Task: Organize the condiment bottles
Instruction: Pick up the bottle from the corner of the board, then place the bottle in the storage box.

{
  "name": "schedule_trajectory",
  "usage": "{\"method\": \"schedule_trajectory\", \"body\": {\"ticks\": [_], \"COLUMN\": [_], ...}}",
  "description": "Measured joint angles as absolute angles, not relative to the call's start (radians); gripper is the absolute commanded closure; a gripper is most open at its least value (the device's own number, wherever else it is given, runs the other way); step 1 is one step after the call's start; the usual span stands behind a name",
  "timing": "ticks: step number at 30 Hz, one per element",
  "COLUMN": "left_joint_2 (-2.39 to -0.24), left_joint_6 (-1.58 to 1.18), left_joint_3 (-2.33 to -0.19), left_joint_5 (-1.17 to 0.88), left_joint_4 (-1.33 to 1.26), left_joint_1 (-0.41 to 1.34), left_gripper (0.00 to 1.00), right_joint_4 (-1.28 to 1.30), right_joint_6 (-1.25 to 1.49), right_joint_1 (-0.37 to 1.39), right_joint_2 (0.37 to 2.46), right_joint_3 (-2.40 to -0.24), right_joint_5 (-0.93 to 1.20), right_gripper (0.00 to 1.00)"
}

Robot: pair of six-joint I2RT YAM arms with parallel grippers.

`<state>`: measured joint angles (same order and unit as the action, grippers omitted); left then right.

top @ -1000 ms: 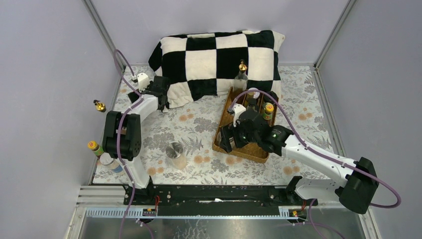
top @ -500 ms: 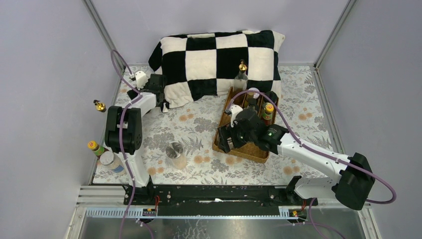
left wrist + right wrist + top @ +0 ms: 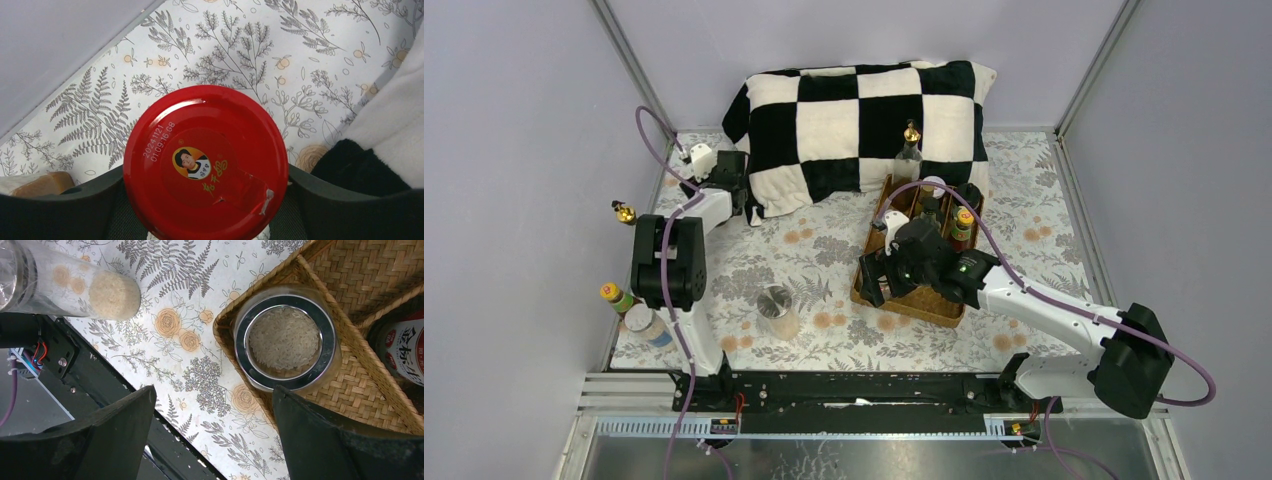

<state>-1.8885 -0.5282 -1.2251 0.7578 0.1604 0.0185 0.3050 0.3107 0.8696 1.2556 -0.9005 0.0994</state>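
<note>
Left claw (image 3: pixel 206 172): at the bench's 10 o'clock corner, one finger on each side of the red-lid jar (image 3: pixel 205 145). The lid hid the contact, so whether it gripped could not be told.
Red-lid jar: upright on the bench (image 3: pixel 240 60). The pillow (image 3: pixel 395 125) lay just at its 3 o'clock and the wall (image 3: pixel 50 40) was near at its 10 o'clock, with only a narrow strip of cloth between.
Right claw (image 3: pixel 214 390): fingers wide apart, holding nothing, above the tray's 7 o'clock corner.
Rice jar (image 3: pixel 287 337): upright in that corner compartment of the tray (image 3: pixel 929 308), hard by the wicker rim.
Second rice jar (image 3: pixel 776 308): alone on the bench at the tray's 9 o'clock, apart from it.
Left edge: a gold-top bottle (image 3: pixel 624 212), a yellow-cap bottle (image 3: pixel 612 294) and a white-lid jar (image 3: pixel 642 322) stood along the 9 to 8 o'clock edge, close to the wall.
Tray's 12 o'clock end: a tall bottle (image 3: pixel 910 150) stood before the pillow.
Open room: a broad stretch of cloth ran between the tray and the left edge, with the second rice jar in it.
</note>
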Motion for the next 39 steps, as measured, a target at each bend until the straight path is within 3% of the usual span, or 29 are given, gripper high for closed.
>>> {"method": "schedule_trajectory", "body": {"ticks": [10,22,29,39], "left_joint_2": [-1.759,-1.682,-1.68,-1.703], "left_joint_6": [-0.537,-0.578,-0.574,-0.485], "left_joint_3": [-1.066,-1.032,-1.137,-1.389], "left_joint_5": [0.72,0.713,0.713,0.717], "left_joint_4": [0.136,0.265,0.381,0.406], "left_joint_1": [0.084,0.466,0.683,0.752], "left_gripper": [0.58,0.61,0.61,0.62], "right_joint_4": [0.303,0.361,0.398,0.447], "right_joint_6": [0.317,0.324,0.33,0.329], "right_joint_1": [0.87,0.87,0.87,0.87], "right_joint_2": [1.245,1.134,1.082,1.046], "right_joint_3": [-0.9,-0.917,-0.917,-0.931], "right_joint_5": [0.099,0.073,0.051,0.007], "right_gripper": [0.07,0.07,0.07,0.07]}}
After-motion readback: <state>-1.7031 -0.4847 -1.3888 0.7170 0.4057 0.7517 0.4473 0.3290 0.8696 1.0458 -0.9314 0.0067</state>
